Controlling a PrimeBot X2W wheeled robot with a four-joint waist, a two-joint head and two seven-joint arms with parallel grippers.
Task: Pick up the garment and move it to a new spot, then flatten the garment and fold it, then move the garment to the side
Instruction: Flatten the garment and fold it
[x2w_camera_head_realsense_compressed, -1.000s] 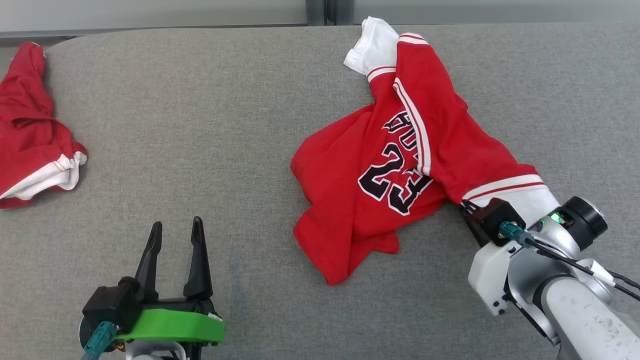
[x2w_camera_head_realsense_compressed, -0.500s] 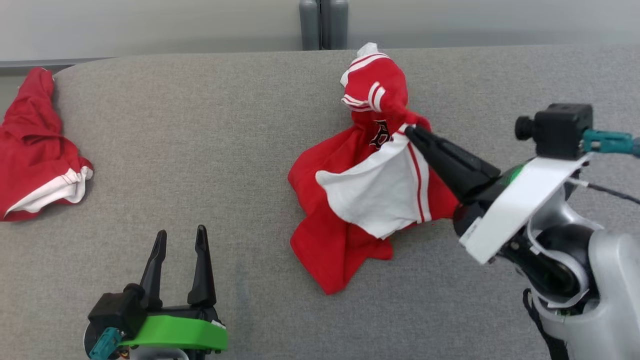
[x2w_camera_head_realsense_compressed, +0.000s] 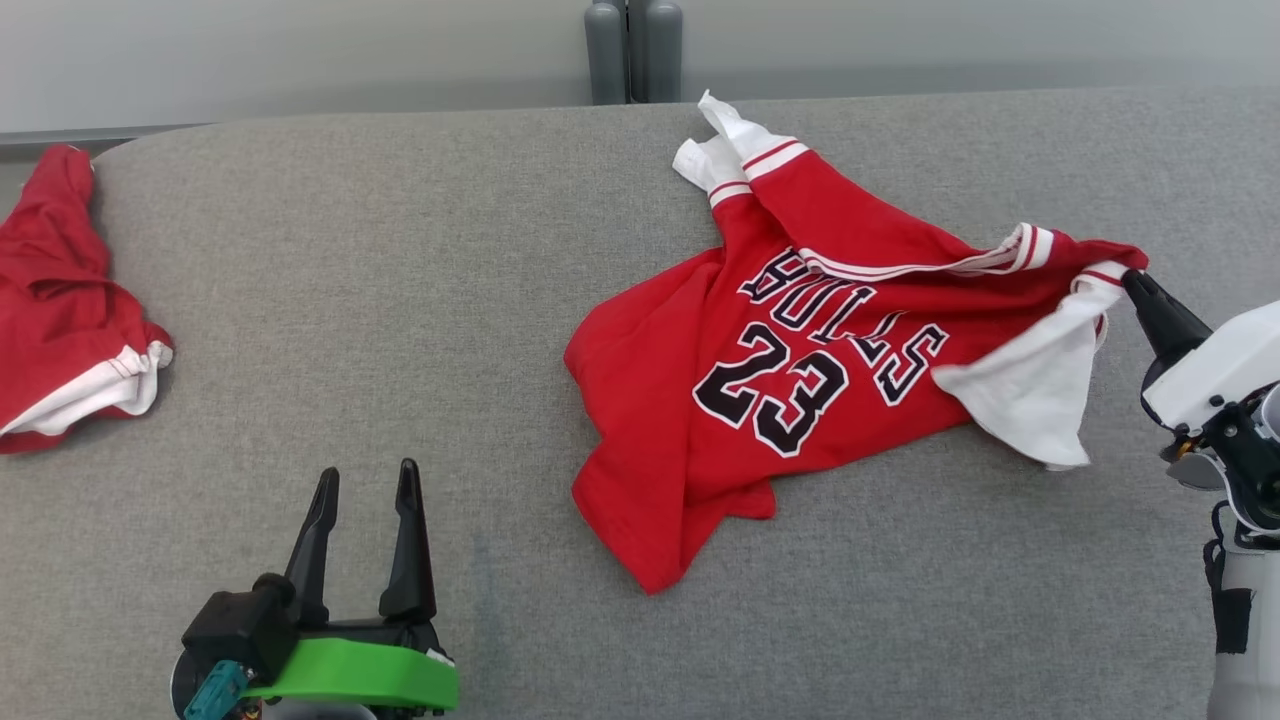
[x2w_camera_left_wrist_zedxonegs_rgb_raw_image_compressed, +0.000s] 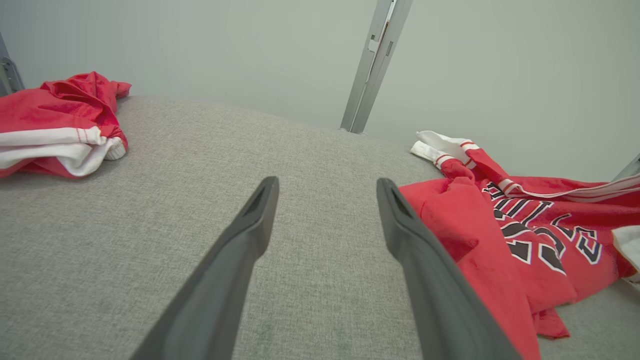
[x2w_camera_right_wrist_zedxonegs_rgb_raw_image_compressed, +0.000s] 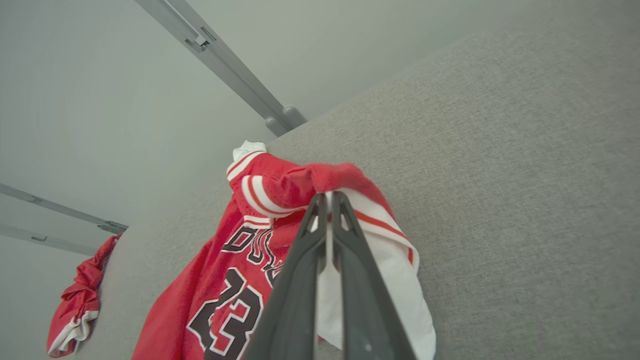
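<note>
The garment (x2w_camera_head_realsense_compressed: 790, 350) is a red jersey with white trim and black "BULLS 23" lettering, lying crumpled right of centre on the grey table (x2w_camera_head_realsense_compressed: 400, 300). My right gripper (x2w_camera_head_realsense_compressed: 1132, 280) is shut on its right edge, near a white sleeve, and holds that part lifted and stretched to the right. In the right wrist view the closed fingers pinch the red and white cloth (x2w_camera_right_wrist_zedxonegs_rgb_raw_image_compressed: 330, 185). My left gripper (x2w_camera_head_realsense_compressed: 365, 480) stands open at the lower left, apart from the jersey. The left wrist view shows its spread fingers (x2w_camera_left_wrist_zedxonegs_rgb_raw_image_compressed: 250, 235) over bare table, with the jersey (x2w_camera_left_wrist_zedxonegs_rgb_raw_image_compressed: 525, 235) to their right.
A second red and white garment (x2w_camera_head_realsense_compressed: 60, 300) lies bunched at the table's far left edge (x2w_camera_left_wrist_zedxonegs_rgb_raw_image_compressed: 55, 130). A grey post (x2w_camera_head_realsense_compressed: 630, 50) stands behind the table's far edge, against a pale wall. Bare grey cloth stretches between the two garments.
My right gripper has swung from over the jersey out to the right, pulling the held edge with it. The jersey has spread so the lettering shows. The left gripper stays put.
</note>
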